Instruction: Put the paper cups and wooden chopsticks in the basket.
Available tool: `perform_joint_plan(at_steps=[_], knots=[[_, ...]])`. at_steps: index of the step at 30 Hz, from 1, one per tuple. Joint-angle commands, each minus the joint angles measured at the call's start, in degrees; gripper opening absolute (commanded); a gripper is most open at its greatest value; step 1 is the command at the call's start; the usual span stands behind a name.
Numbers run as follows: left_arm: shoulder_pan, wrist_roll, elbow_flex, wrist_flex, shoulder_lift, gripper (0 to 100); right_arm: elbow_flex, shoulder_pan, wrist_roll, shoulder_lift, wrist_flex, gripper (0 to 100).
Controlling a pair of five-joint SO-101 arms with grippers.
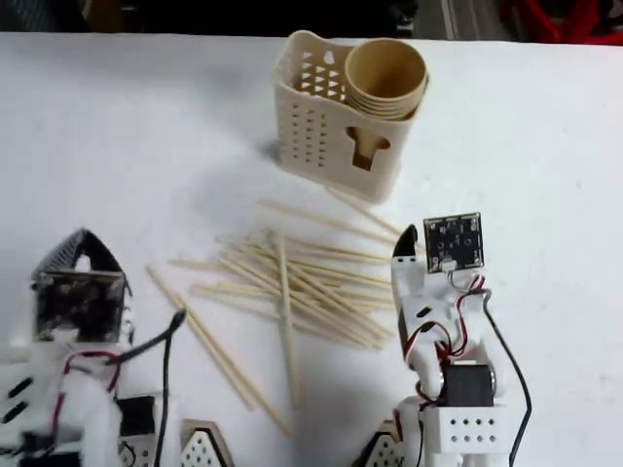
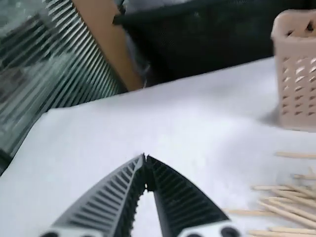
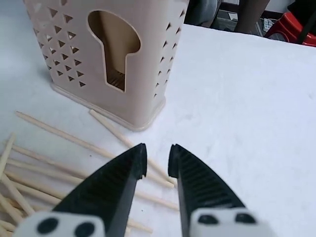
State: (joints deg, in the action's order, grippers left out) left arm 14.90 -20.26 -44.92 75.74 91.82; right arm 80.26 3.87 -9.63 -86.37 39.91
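several cups [image 1: 387, 76] in basket [image 1: 321, 126] from above, chopsticks [image 1: 292, 287] loose

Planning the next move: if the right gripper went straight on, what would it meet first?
Probably the chopstick lying just ahead of the right gripper, then the basket; its height over the table is unclear.

White printed arm segments [image 1: 421, 309], black ribbed triangular fingers [image 3: 197, 182], black servo [image 1: 467, 381], red and black cables [image 1: 165, 370], bare circuit-board wrist camera [image 1: 454, 240].
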Motion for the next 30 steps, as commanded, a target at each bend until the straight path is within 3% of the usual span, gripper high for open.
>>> perform_joint_plan(at_steps=[1,5,10,16,24,30], knots=[[6.6,-0.6,-18.7,-8.9,11.7,3,-1.0,1.1,-2.3,-0.3,-0.5,7.6],[11.4,-1.8,-27.6,-13.2,13.1,3,-7.5,3.1,-2.7,-0.3,6.4,7.7],[11.6,-1.6,-37.2,-16.2,12.9,3,-17.6,10.1,-3.6,-0.2,15.4,7.7],[12.8,0.8,-42.8,-20.7,12.9,3,-21.3,20.0,-5.3,3.4,16.7,7.5],[12.8,1.1,-44.1,-20.9,12.9,13,-36.0,29.8,-6.9,34.1,17.0,7.7],[13.1,1.1,-44.2,-20.7,12.9,14,-43.3,34.2,-11.7,56.9,17.0,8.7]])
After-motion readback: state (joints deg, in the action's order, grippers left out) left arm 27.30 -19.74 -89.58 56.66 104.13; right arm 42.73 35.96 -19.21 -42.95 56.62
